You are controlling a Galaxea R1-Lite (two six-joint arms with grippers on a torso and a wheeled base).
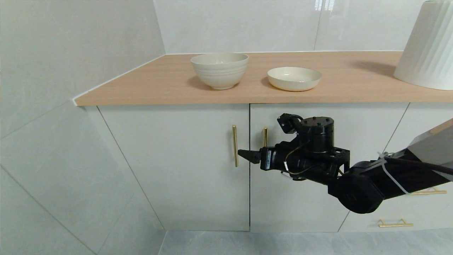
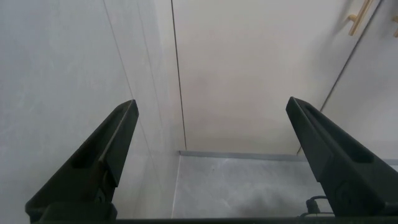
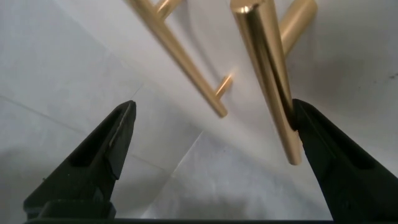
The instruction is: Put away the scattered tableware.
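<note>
Hovering at the cabinet's brass door handles, the right gripper has fingers apart — left gripper too; ribbed bowl on countertop, shallow dish at its three o'clock.

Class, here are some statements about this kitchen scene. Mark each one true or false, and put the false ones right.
1. The ribbed bowl stands on the wooden countertop. True.
2. The shallow dish sits inside the bowl. False: it stands apart from the bowl, beside it on the countertop.
3. The right gripper is down by the gold handles. True.
4. The cabinet doors hang open. False: both are shut.
5. The left gripper is shut on a spoon. False: it is open and empty.
</note>
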